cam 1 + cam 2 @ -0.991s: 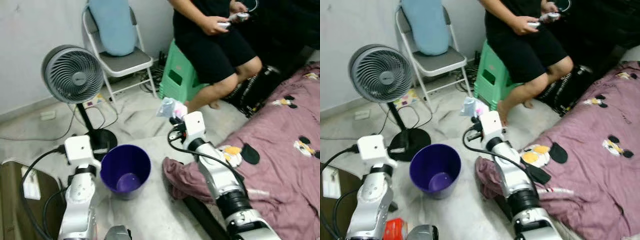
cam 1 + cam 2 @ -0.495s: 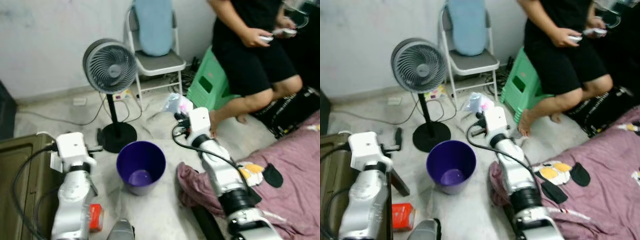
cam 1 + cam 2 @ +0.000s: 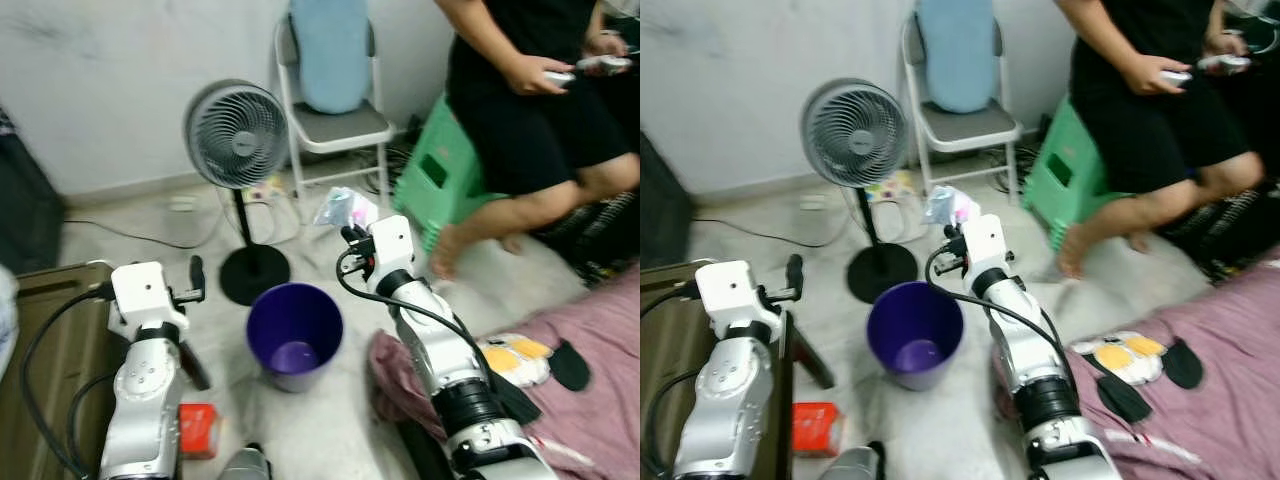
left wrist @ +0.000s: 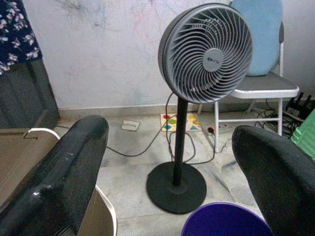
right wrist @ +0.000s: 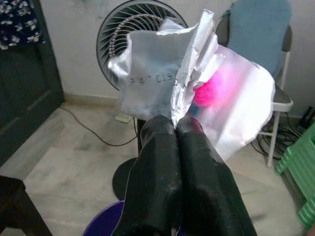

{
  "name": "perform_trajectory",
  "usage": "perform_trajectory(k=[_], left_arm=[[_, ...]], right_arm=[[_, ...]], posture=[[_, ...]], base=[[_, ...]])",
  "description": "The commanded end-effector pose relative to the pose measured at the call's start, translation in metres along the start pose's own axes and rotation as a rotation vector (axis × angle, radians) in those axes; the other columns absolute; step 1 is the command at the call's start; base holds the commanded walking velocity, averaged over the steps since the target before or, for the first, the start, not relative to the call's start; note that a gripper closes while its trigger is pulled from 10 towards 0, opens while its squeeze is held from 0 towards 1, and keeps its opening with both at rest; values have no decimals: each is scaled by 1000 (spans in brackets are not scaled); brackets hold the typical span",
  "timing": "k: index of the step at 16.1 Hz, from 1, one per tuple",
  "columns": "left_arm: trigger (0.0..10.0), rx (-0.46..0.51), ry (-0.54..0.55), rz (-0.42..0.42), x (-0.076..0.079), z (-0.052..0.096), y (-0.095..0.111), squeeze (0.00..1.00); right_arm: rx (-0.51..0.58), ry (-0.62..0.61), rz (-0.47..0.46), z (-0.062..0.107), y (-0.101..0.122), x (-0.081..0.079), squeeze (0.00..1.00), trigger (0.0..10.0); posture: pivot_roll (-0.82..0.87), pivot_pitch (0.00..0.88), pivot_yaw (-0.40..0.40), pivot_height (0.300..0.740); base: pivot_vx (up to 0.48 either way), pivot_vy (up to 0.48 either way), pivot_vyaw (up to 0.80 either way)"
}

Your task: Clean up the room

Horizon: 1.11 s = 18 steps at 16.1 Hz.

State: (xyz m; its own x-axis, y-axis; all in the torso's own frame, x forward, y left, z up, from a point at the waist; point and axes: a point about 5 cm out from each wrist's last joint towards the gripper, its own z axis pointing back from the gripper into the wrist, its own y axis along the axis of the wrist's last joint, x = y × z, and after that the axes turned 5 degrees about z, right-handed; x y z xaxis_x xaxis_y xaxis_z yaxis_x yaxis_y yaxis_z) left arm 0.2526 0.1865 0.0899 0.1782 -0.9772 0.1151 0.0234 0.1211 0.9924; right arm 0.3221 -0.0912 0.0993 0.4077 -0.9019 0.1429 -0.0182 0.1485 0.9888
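Bin [image 3: 294,330]: purple, upright on the floor [image 3: 330,430] between the two arms, open at the top; inside, a paler purple patch at the bottom, and I cannot tell what it is.
Right gripper [image 5: 176,123]: raised above the floor just beyond the bin's far rim, on the side toward the chair; fingers [image 5: 157,162] pressed together on a wrapper.
Wrapper [image 5: 167,83]: crinkled silver foil with a pink patch, standing up from the fingertips, held in the air and not in the bin.
Left gripper [image 4: 170,162]: held out at the bin's left, pointing toward the fan; fingers [image 4: 64,167] spread wide with nothing between them.
Fan [image 3: 237,135]: grey, on a black pole and round base, standing on the floor just behind the bin.
Chair [image 3: 335,125]: white folding frame by the wall, a light blue cushion [image 3: 332,50] leaning against its back.
Box [image 3: 198,430]: small, red, on the floor near the left arm, in front of the bin.
Person [image 3: 540,90]: seated on a green stool [image 3: 440,180], a device in both hands.
Bed [image 3: 600,350]: mauve cover with cartoon prints, at the right.
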Motion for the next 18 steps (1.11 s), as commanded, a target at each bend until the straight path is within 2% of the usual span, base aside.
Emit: perform_trajectory(k=[1, 7, 11, 14, 18], left_arm=[[10000, -1, -9, -6, 0, -1, 2, 0], [10000, 2, -15, -8, 0, -2, 4, 0], [10000, 10, -59, 10, 4, -1, 5, 0], [10000, 16, -75, 18, 6, -2, 6, 0], [10000, 23, -89, 25, 7, -1, 8, 0]], right_arm=[[3, -9, 1, 0, 3, 3, 0, 10000], [-1, -19, -6, -1, 3, 5, 0, 10000], [-12, -39, -23, -1, 2, 7, 0, 10000], [-16, -58, -38, -1, 2, 11, 0, 10000], [-16, -57, -35, -1, 2, 10, 0, 10000]], posture=[[21, 0, -19, 740], [24, 0, -24, 740], [22, 0, -23, 740], [18, 0, -23, 740], [20, 0, -23, 740]], base=[[0, 0, 800], [0, 0, 694], [0, 0, 0], [0, 0, -667], [0, 0, 0]])
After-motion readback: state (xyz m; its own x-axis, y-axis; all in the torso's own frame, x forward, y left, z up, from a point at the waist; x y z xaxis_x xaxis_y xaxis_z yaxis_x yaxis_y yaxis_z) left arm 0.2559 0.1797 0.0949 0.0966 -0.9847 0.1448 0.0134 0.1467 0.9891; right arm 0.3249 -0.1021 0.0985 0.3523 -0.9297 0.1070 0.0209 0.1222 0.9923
